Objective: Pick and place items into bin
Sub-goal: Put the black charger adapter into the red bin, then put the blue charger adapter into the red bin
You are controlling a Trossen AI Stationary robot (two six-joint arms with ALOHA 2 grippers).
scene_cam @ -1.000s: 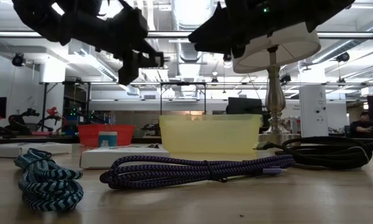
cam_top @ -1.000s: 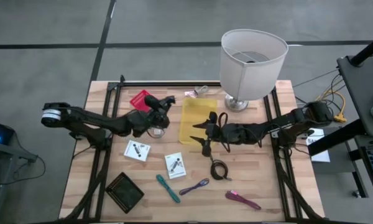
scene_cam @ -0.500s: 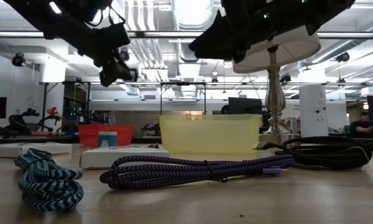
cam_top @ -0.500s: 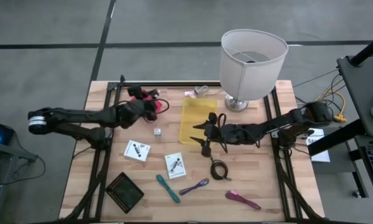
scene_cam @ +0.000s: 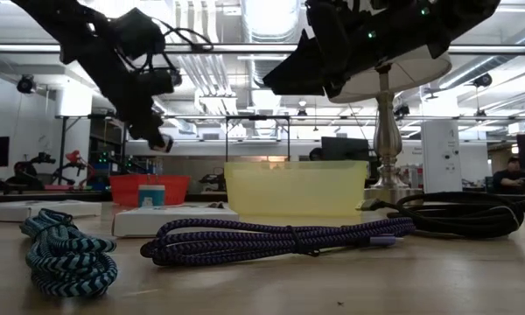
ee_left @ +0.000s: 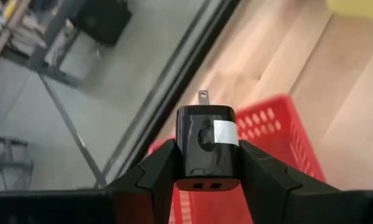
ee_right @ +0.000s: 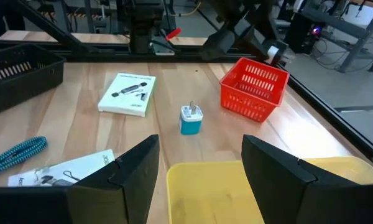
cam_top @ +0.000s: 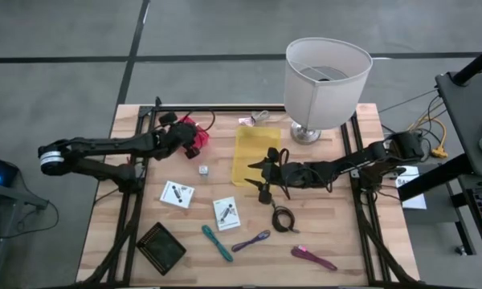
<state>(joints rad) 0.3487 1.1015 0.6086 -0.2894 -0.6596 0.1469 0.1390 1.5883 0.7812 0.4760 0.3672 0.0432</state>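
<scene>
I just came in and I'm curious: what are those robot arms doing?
The left end effector holds a small black plug-in charger right over the red plastic basket, at the table's far left. The right end effector hangs open and empty above the yellow plastic bin. Cables and white cards lie unpicked on the table.

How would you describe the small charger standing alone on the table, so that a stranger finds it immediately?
Start at the yellow bin in the middle of the table, then look toward the red basket near the far left corner. Between them, on bare wood, stands the small wall charger: white on top, blue below, prongs up, touching nothing.
</scene>
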